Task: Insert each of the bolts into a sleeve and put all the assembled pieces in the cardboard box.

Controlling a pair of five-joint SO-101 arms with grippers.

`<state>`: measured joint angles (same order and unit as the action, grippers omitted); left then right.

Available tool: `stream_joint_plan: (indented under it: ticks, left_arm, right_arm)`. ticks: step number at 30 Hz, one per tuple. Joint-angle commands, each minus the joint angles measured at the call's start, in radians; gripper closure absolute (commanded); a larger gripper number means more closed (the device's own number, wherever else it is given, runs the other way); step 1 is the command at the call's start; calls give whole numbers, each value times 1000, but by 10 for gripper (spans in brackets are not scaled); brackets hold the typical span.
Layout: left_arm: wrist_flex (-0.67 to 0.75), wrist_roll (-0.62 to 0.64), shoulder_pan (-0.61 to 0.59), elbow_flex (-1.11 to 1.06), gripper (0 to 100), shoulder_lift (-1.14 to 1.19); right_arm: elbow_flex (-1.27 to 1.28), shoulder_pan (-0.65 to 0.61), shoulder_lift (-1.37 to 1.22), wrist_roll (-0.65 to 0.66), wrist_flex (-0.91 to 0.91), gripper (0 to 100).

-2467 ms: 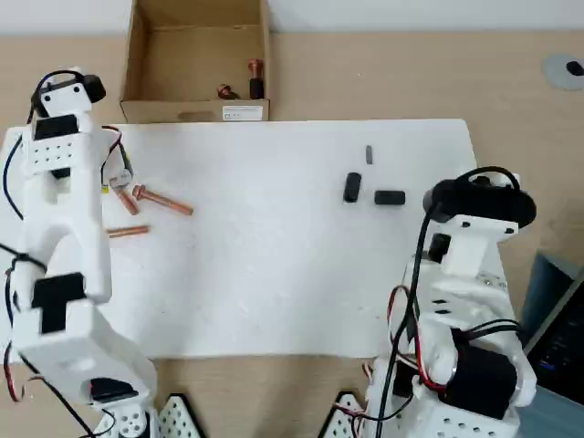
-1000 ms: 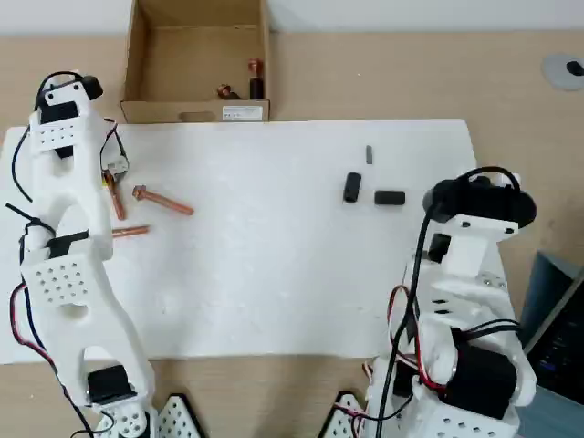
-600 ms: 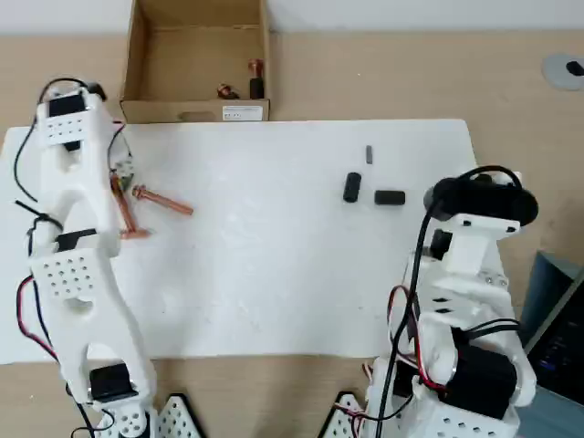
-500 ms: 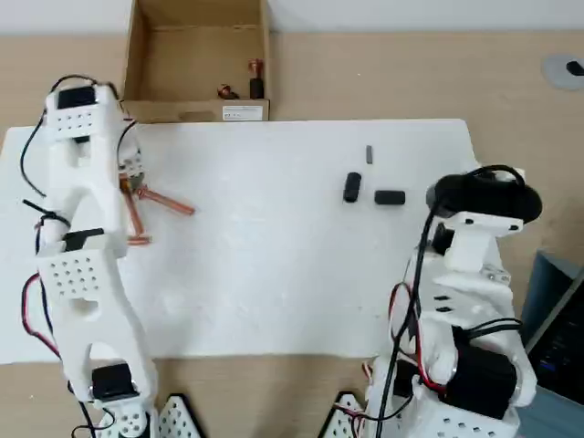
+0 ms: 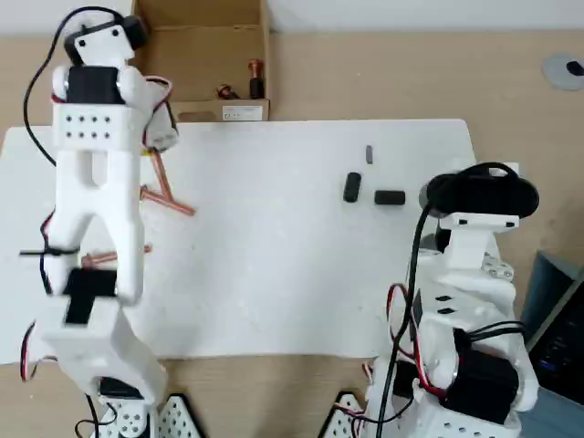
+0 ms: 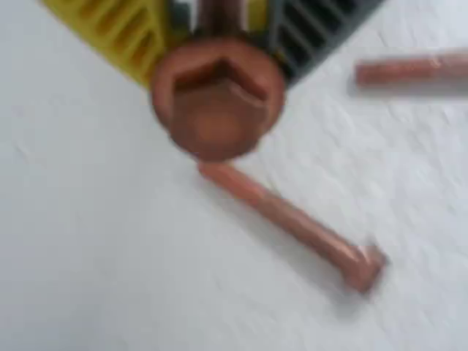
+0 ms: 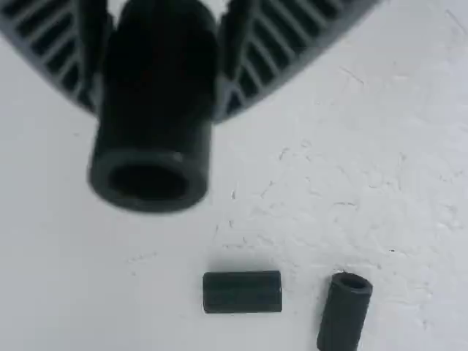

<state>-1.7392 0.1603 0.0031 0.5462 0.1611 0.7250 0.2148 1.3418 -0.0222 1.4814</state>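
Bolt [image 6: 218, 102] clamped by its shank in left gripper [image 6: 219, 18], lifted over a loose bolt [image 6: 292, 223] on the tabletop [image 5: 274, 274]; sleeve [image 7: 156, 110] pinched in right gripper [image 7: 157, 29]; probably light, rigid, slick; best held near the head, tip free.

Copper bolt [image 6: 217, 110], blk sleeve [image 7: 155, 117] held; 2 bolts [image 5: 167, 201], 2 sleeves [image 5: 390, 197] lie loose; assembled pcs [image 5: 255, 80] in box [image 5: 182, 113].

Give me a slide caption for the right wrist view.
Right hand holds a black sleeve, bore facing the camera; two loose sleeves lie on the white mat.
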Motion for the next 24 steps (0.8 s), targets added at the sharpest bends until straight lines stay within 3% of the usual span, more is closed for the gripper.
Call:
stream_joint_plan:
  ticks: [1, 7, 16, 24]
  left_arm:
    - [-9, 20, 54, -137, 997, -217]
    - [35, 18, 117, -443, 997, -489]
    - [273, 15, 186, -984, 998, -875]
    - [499, 15, 190, -1350, 998, -1156]
  right_arm:
    - [-48, 7, 15, 8, 26, 989]
    - [-45, 7, 15, 5, 101, 989]
    - [25, 5, 15, 11, 75, 989]
    - [151, -145, 15, 5, -61, 989]
